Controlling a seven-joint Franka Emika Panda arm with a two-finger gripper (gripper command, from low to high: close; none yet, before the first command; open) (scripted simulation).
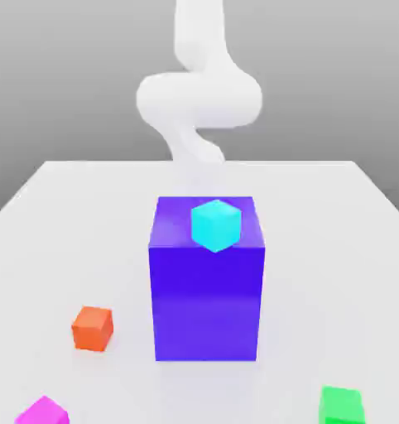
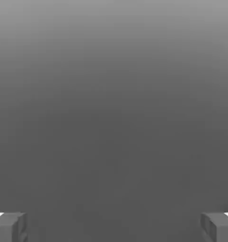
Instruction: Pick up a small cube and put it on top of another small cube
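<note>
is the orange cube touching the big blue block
Apart: in the exterior view, bare table shows plainly between the orange cube and the blue block.

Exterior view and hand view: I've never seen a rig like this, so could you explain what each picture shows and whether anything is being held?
The machine is a single white robot arm with a two-finger gripper.

The exterior view comes from a camera off the arm, looking across a white table. On it stands a large blue-purple block, with a cyan cube at its top. Nearer the camera are small cubes: orange and magenta towards the exterior view's left, green towards its right.

The hand view comes from a camera on the hand. The two fingers stand wide apart with nothing between them, so nothing is held.
</note>
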